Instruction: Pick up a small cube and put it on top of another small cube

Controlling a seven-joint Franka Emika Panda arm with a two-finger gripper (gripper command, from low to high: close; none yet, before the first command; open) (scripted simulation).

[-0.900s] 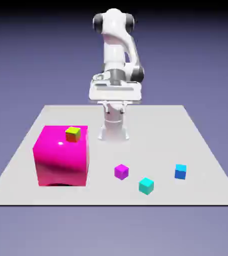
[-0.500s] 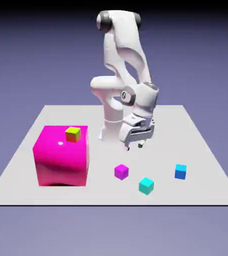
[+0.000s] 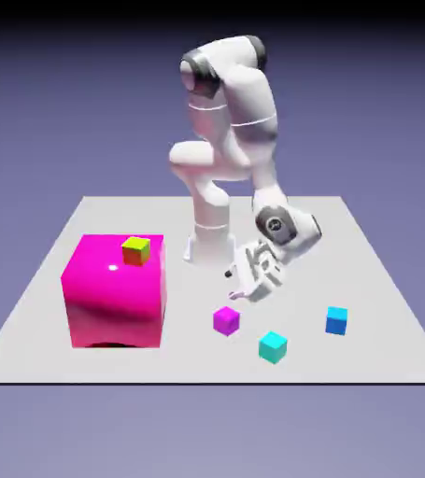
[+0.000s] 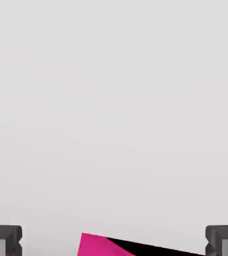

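In the hand view, most of the frame is filled by the pale grey tabletop (image 4: 114, 100); only a pink-magenta sliver is cut off at the bottom edge, between the two grey fingertips (image 4: 3, 240) — which cube it belongs to cannot be told. The white arm (image 3: 244, 121) is bent low, its pincer (image 3: 244, 285) spread wide, empty, tilted just above the small purple-magenta cube (image 3: 226, 320). A huge pink cube (image 3: 115, 291) is seen at the exterior view's left, topped by a small yellow-green cube (image 3: 136, 250); a teal cube (image 3: 272, 346) and a blue cube (image 3: 336, 320) lie apart.
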